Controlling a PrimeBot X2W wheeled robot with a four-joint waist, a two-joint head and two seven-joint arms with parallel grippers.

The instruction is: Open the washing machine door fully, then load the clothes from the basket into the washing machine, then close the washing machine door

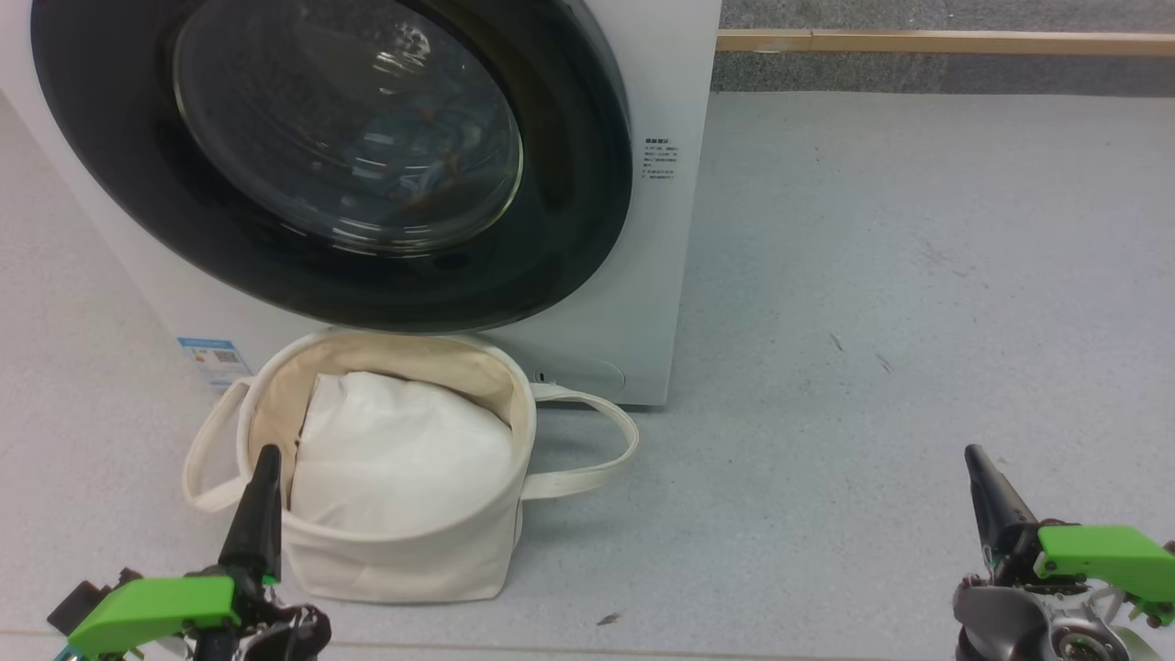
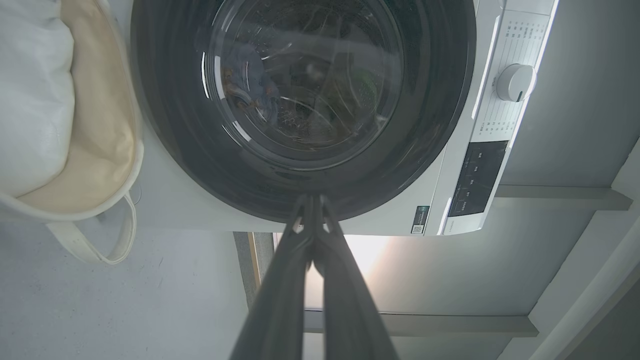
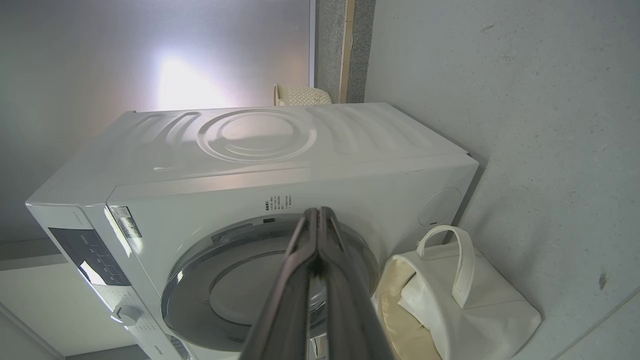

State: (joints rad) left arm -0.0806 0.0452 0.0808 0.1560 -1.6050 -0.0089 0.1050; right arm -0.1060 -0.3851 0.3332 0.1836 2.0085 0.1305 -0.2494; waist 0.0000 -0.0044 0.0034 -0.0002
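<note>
The washing machine [image 1: 670,229] stands ahead with its round black-rimmed door [image 1: 569,184] shut flat against the front. Through the glass I make out bluish clothes [image 1: 431,156] with orange specks inside the drum, seen too in the left wrist view [image 2: 240,90]. The cream basket [image 1: 404,560] sits on the floor right under the door and holds a plain white cloth [image 1: 395,459]. My left gripper [image 1: 267,453] is shut and empty, just left of the basket's near rim. My right gripper [image 1: 973,454] is shut and empty over bare floor far to the right.
Grey floor [image 1: 918,275] stretches to the right of the machine up to a wooden strip [image 1: 918,41] along the wall. A blue label [image 1: 213,358] marks the machine's lower left. The dial [image 2: 515,82] sits on the control panel. A woven bin [image 3: 300,95] stands behind the machine.
</note>
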